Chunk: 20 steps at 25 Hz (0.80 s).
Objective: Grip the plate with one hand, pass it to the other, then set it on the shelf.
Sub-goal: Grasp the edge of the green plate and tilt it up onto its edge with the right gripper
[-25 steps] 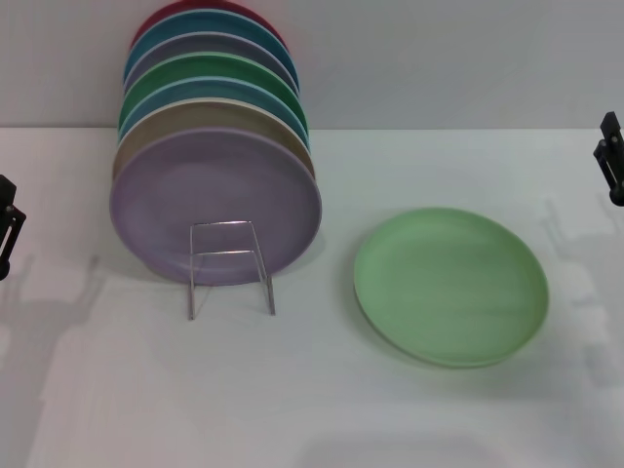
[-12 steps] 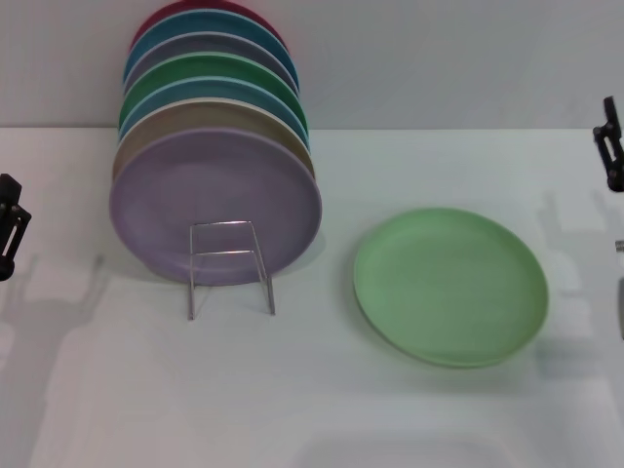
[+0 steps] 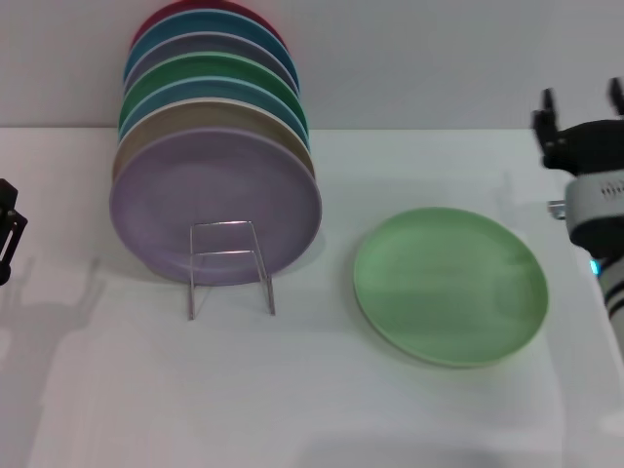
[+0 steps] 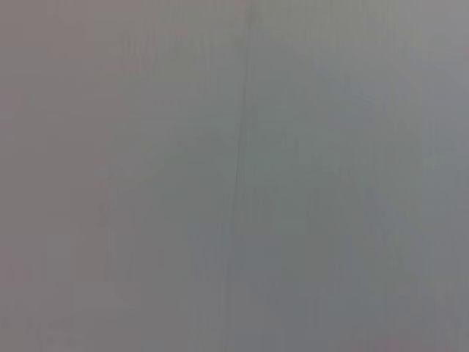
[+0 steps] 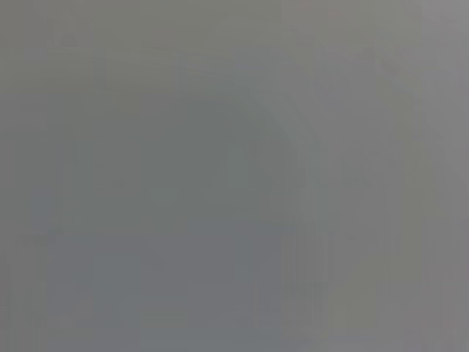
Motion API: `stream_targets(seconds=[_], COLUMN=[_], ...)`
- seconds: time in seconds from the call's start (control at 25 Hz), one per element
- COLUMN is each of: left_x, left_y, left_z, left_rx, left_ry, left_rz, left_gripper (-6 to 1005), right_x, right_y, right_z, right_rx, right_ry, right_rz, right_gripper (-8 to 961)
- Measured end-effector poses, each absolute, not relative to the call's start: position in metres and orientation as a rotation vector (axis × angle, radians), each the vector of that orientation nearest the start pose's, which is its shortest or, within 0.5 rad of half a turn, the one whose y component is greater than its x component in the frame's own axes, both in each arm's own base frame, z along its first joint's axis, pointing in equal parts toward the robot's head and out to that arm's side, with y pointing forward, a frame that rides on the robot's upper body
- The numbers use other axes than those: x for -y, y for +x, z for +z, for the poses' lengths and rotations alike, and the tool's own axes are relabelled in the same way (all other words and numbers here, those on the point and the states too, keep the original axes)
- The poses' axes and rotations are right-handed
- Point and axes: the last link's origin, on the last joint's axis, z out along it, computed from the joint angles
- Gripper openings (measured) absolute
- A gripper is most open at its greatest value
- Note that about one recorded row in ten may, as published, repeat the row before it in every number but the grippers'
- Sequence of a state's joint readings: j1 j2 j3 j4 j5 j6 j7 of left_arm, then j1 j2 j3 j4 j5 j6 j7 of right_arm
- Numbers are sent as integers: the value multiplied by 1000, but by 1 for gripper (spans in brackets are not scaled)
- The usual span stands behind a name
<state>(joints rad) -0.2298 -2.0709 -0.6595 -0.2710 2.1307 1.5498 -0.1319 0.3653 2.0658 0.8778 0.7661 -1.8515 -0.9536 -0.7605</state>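
White tabletop: plate (image 3: 450, 286) lies flat, right of the shelf (image 3: 230, 266). Right gripper (image 3: 583, 101), fingers apart, hovers just beyond its far right rim, nearer than left gripper (image 3: 8, 232); left's fingers unreadable.

My right pincer (image 3: 582, 105) is up at the far right of the head view, its two dark fingers (image 3: 549, 109) pointing away from me with a clear gap between them, holding nothing. Behind it my pale wrist housing and a banded forearm section run back toward the near right edge. My left pincer (image 3: 6, 234) shows only as a dark sliver at the left edge, parked low and to the side; I cannot tell how its fingers stand. Neither wrist view shows any part of me.
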Motion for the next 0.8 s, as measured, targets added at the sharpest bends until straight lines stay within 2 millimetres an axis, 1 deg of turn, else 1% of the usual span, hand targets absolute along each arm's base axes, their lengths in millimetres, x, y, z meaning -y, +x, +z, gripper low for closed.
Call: stream_targets(seconds=[0.12, 0.24, 0.32, 0.44, 0.68, 0.8], left_x=[-256, -255, -255, -255, -255, -255], left_y=[-323, -324, -325, -325, -325, -325], left_z=[5, 5, 5, 5, 5, 5], left_rx=[410, 408, 408, 408, 407, 407], left_ry=[-1421, -1422, -1423, -1423, -1424, -1424], left_rz=[-933, -928, -926, -924, -925, -925], left_gripper=[835, 834, 833, 832, 830, 829], right_x=[-369, -375, -379, -382, -388, -393], right_y=[246, 243, 244, 244, 247, 244], right_z=[-29, -28, -24, -14, 20, 38], right_rx=[-489, -596, -665, -755, -930, -988], right_ry=[-1543, -1636, -1697, -1780, -1921, -1978], right_rz=[441, 429, 421, 431, 491, 456], right_gripper=[702, 702, 702, 701, 701, 701])
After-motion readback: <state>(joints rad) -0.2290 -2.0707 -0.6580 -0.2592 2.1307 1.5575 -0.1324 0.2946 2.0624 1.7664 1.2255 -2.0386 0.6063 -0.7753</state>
